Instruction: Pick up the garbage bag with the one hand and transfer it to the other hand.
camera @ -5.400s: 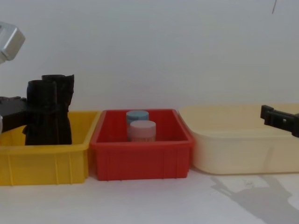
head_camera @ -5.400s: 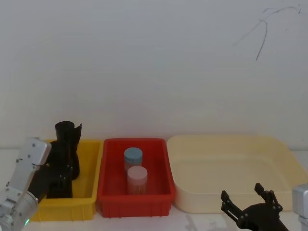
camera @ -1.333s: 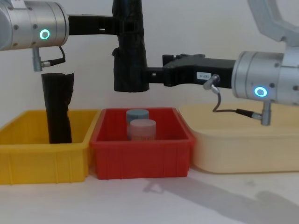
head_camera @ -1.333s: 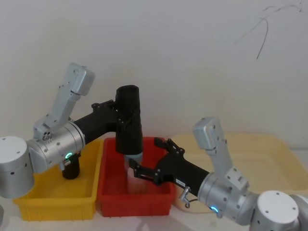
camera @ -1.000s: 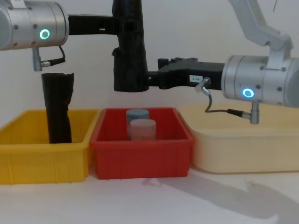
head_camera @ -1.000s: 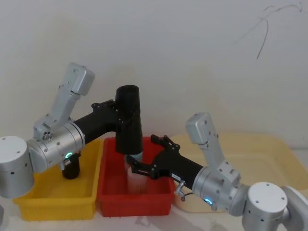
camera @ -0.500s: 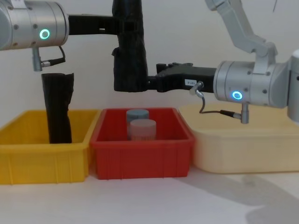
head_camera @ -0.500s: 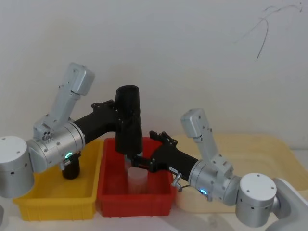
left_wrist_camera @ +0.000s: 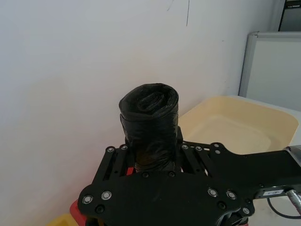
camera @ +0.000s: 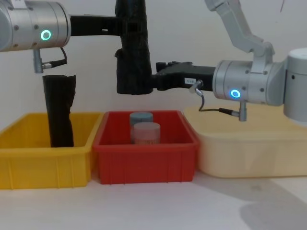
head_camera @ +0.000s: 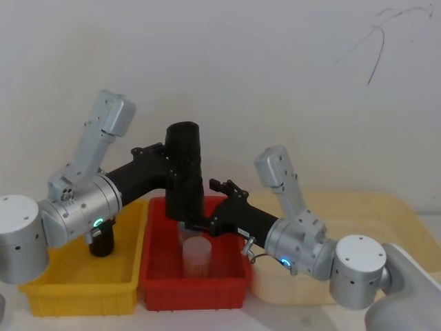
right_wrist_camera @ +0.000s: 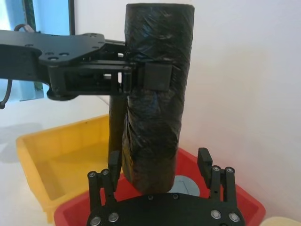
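Head: my long black teal-ringed left gripper (head_camera: pixel 178 172) clamps the garbage bag (head_camera: pixel 183 141), a thick black crinkled plastic roll, upright.
Right wrist: my blue-ringed right gripper (right_wrist_camera: pixel 159 156) gapes, the bag's lower end between its fingers.
Chest: red plastic bin (camera: pixel 144 165) below both.

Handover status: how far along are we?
Done: the left hand has the garbage bag clamped upright, lifted above the red bin. In hand: the right hand sits with open fingers either side of the bag's lower end, not closed on it. Left: right closes, left lets go.
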